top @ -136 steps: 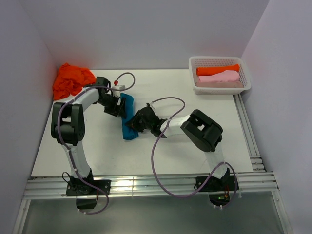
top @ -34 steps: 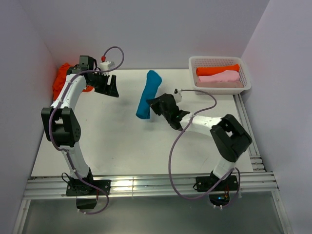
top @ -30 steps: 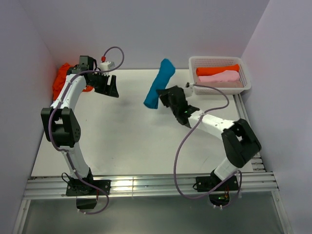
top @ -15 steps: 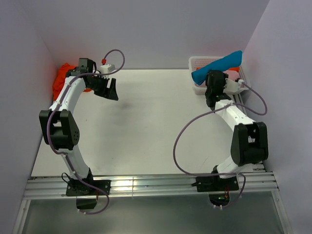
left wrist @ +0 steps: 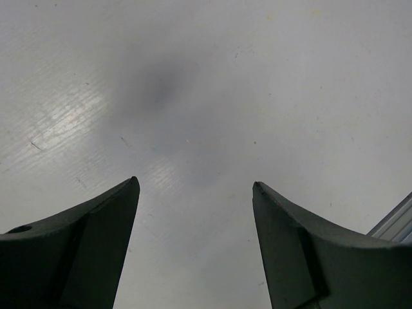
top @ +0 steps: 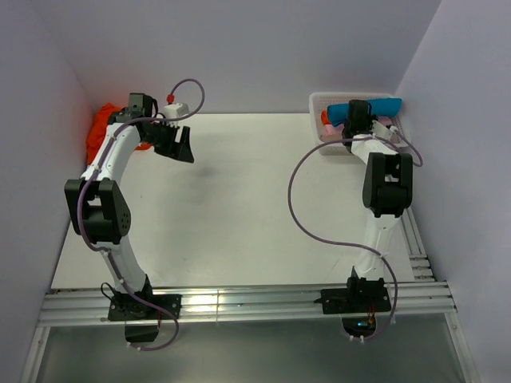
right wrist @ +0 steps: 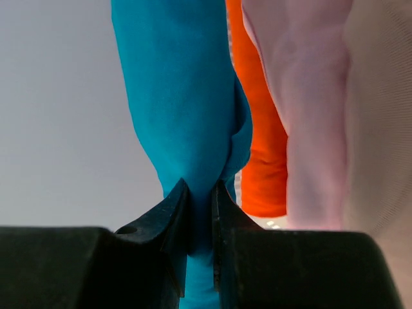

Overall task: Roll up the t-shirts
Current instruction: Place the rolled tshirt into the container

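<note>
My right gripper (top: 358, 112) is shut on the rolled teal-blue t-shirt (top: 383, 107) and holds it level above the white mesh basket (top: 316, 102). In the right wrist view the fingertips (right wrist: 175, 201) pinch the teal roll (right wrist: 180, 96), with a rolled orange-red shirt (right wrist: 261, 161) and a rolled pale pink shirt (right wrist: 309, 109) below it in the basket. My left gripper (top: 177, 145) is open and empty above the bare table at the back left; its fingers (left wrist: 96, 225) stand wide apart. A crumpled orange-red t-shirt (top: 102, 128) lies behind the left arm.
The basket stands at the back right corner against the walls. A metal rail (top: 411, 231) runs along the table's right edge and another along the front edge (top: 239, 303). Purple walls close in the left, back and right sides.
My right gripper has carried the teal roll from the table's middle up and right to above the basket, turning it level. My left arm rose toward the back left and has held still since.
</note>
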